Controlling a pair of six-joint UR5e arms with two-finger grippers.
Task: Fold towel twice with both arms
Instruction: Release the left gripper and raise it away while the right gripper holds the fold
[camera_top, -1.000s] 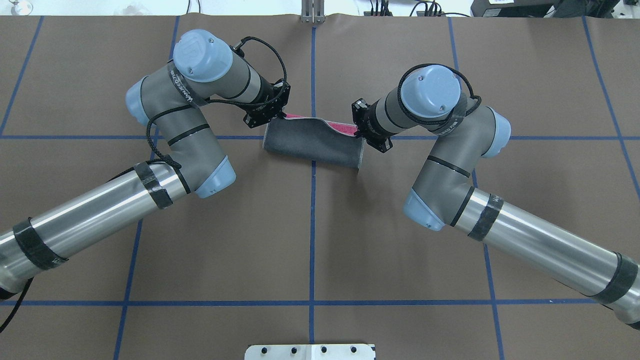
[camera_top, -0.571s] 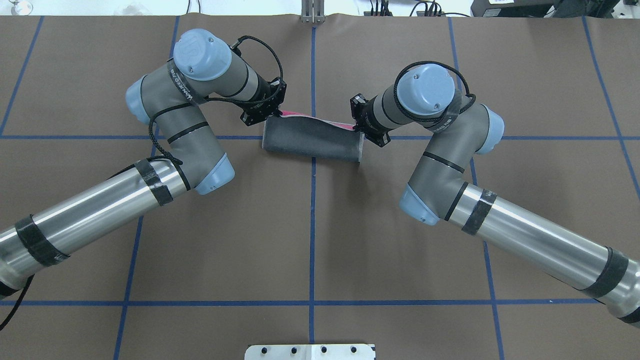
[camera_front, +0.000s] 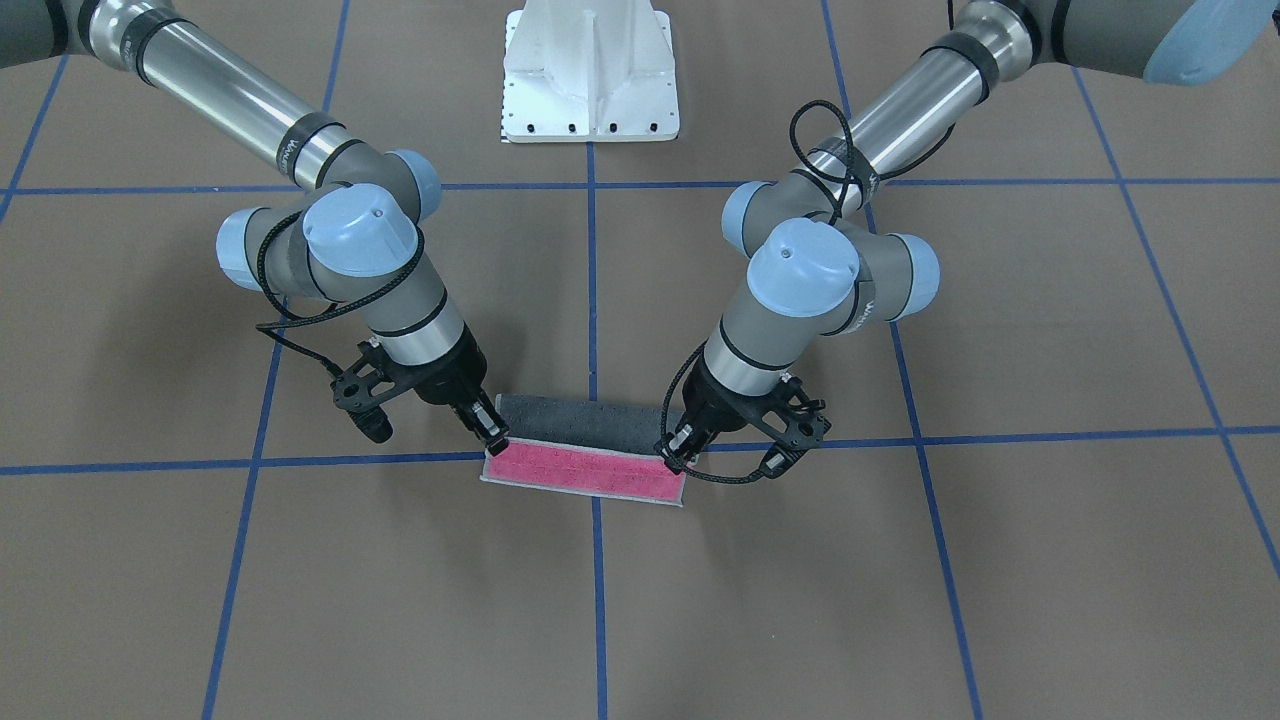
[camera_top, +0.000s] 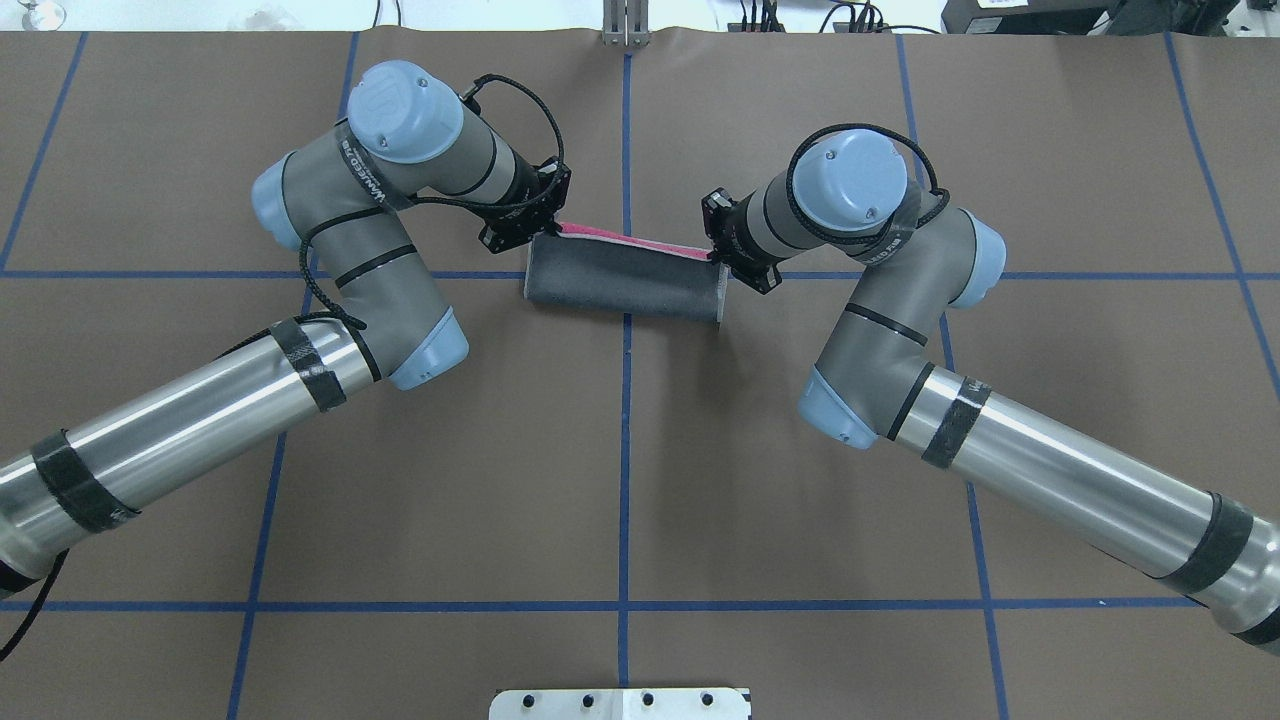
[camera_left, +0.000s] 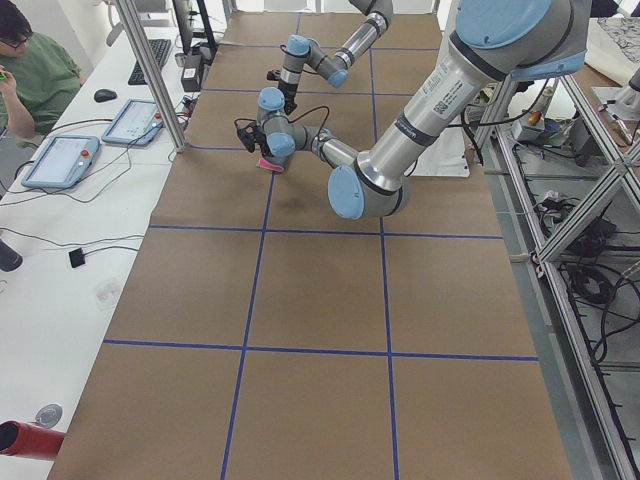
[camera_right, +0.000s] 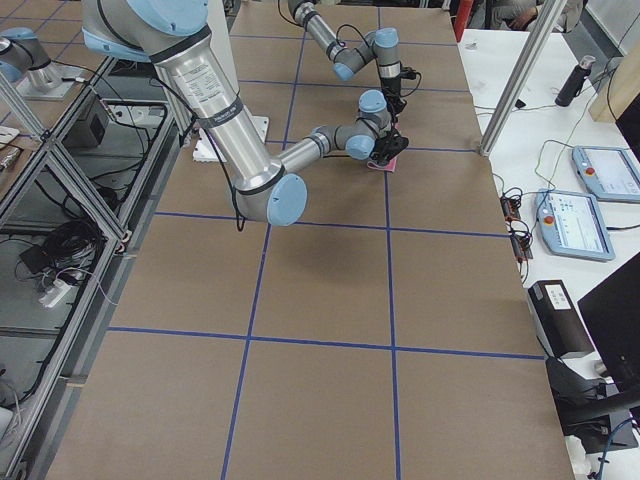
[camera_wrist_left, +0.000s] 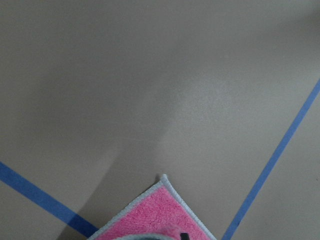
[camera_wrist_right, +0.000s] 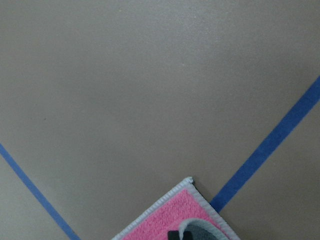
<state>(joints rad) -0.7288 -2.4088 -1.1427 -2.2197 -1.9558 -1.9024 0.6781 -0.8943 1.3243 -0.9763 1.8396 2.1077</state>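
Observation:
The towel (camera_top: 625, 282) lies at the table's middle, folded over, its dark grey face up. A narrow pink strip (camera_top: 620, 240) shows along its far edge; in the front-facing view that strip (camera_front: 583, 470) lies nearest the camera. My left gripper (camera_top: 535, 238) is shut on the grey flap's left corner, and also shows in the front-facing view (camera_front: 678, 452). My right gripper (camera_top: 716, 263) is shut on the right corner, and also shows there (camera_front: 492, 432). Both are low over the towel. Each wrist view shows a pink corner (camera_wrist_left: 160, 215) (camera_wrist_right: 170, 215) with a light border.
Blue tape lines (camera_top: 625, 450) grid the brown table cover. The white pedestal base (camera_front: 590, 70) stands at the robot's side. An operator's bench with tablets (camera_left: 60, 160) and frame posts (camera_right: 510, 90) runs along the far side.
Both grippers have barely moved. The grey flap now covers more of the pink face, leaving a thinner pink strip.

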